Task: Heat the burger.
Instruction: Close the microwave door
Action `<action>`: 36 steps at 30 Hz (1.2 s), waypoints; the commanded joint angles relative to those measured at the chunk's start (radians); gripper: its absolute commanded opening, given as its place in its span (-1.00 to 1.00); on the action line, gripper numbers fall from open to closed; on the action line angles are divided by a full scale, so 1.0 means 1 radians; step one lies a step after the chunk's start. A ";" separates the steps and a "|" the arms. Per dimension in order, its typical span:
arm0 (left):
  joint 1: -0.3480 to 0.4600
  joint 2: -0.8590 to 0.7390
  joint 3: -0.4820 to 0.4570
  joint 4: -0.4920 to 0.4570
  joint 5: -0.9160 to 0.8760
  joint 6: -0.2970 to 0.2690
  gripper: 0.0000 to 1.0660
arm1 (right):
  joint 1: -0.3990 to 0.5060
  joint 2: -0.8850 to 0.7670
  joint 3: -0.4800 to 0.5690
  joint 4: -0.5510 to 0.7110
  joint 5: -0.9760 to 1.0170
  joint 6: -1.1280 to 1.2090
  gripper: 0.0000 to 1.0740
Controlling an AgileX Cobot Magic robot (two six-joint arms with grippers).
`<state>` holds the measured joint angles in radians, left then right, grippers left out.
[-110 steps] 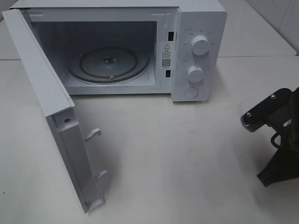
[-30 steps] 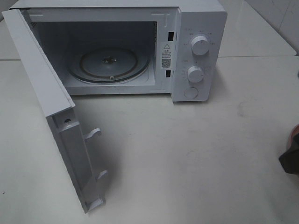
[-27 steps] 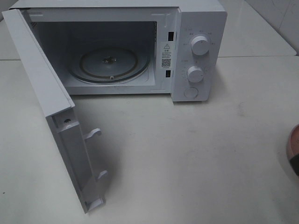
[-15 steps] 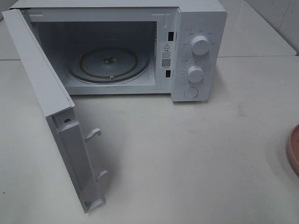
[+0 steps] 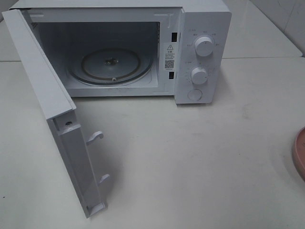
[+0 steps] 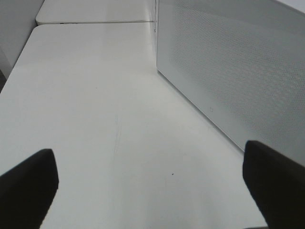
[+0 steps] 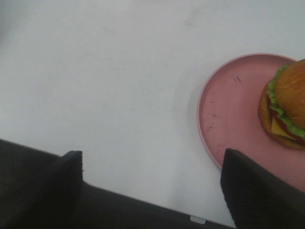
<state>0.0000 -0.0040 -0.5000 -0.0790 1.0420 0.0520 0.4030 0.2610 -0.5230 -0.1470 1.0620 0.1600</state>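
The burger (image 7: 286,102) sits on the pink plate (image 7: 228,114) at the surface's right edge, off beside my right fingers (image 7: 238,191), which are spread and empty, so my right arm is far nearer than my left.

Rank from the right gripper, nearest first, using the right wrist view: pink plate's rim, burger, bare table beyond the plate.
1. pink plate rim, beside one finger of the right gripper
2. burger, on the plate's far side
3. table beyond the plate
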 commanded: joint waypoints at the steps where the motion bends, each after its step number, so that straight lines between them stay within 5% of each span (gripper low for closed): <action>1: 0.001 -0.020 0.003 -0.006 -0.004 -0.008 0.88 | -0.092 -0.056 0.010 0.007 -0.028 -0.061 0.42; 20: 0.001 -0.020 0.003 -0.006 -0.004 -0.008 0.88 | -0.298 -0.293 0.016 0.066 -0.025 -0.114 0.42; 36: 0.001 -0.020 0.003 -0.006 -0.004 -0.008 0.88 | -0.297 -0.293 0.016 0.066 -0.025 -0.110 0.42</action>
<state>0.0000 -0.0040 -0.5000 -0.0790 1.0420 0.0520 0.1140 -0.0050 -0.5060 -0.0780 1.0430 0.0540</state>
